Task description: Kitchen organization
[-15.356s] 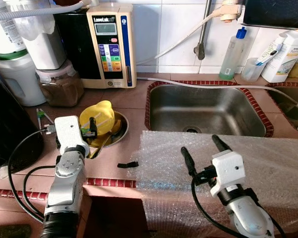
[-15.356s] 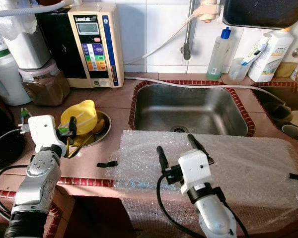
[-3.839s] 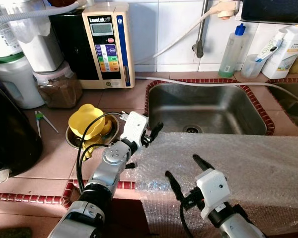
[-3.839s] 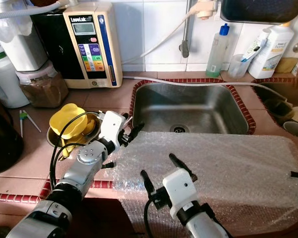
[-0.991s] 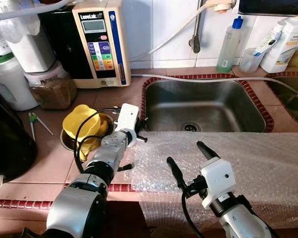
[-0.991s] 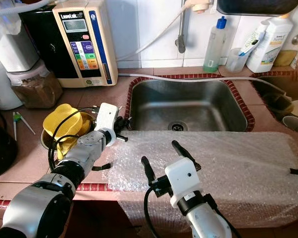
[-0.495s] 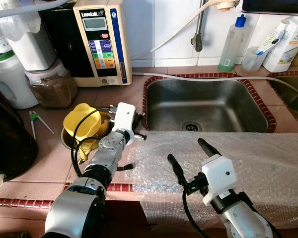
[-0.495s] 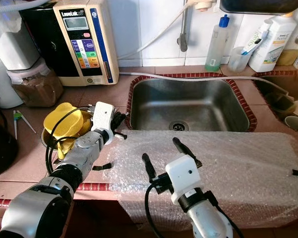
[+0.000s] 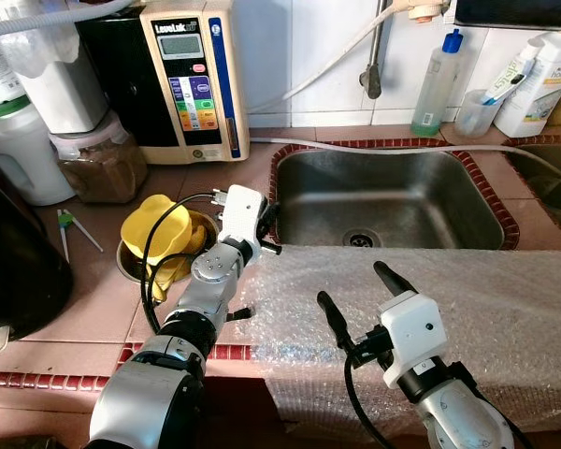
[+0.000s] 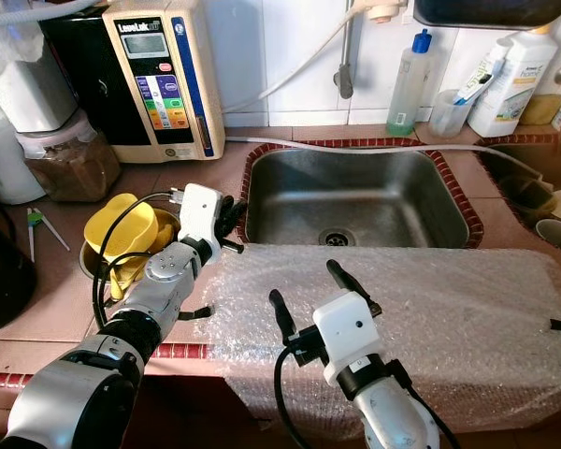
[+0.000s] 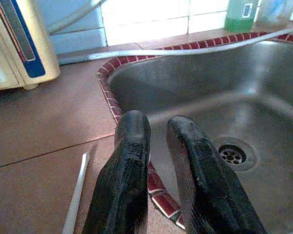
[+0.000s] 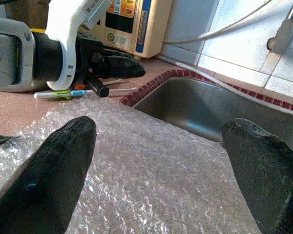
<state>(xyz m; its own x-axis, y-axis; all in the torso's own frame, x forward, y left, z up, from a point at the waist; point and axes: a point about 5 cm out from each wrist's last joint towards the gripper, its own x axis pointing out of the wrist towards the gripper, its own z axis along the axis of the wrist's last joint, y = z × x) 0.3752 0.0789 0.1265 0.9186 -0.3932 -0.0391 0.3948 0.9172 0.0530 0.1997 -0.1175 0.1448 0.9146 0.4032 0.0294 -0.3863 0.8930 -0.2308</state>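
Where the tiled counter [image 9: 93, 281] meets the steel sink [image 9: 393, 201], your sheet of bubble wrap [image 9: 486, 318] lies spread along the front edge, covering the near rim of the basin and hanging a little over the counter front. Behind it on the left you have the water ionizer [image 9: 192, 79] against the wall tiles, a white canister [image 9: 23, 154] and a jar of brown powder [image 9: 98, 164] further left, and a green soap bottle [image 9: 438, 84] behind the sink.

Your left gripper [image 9: 266, 229] is stretched forward over the counter at the sink's left corner, just beyond the far left corner of the bubble wrap. In the left wrist view you see its two black fingers [image 11: 129, 165] nearly together, with only a narrow gap between them and nothing in that gap; they hover above the red tile rim of the sink and grasp nothing.

Your right gripper [image 9: 360, 295] sits low over the middle of the bubble wrap, near its front edge. Its fingers [image 12: 44, 180] are spread wide apart, empty, with the wrap lying below them; the tips do not touch it.

Beside the left arm, a yellow lid [image 9: 159, 229] rests tilted in a small metal bowl [image 9: 131, 267]. A green-tipped stick [image 9: 75, 229] lies on the tiles further left.
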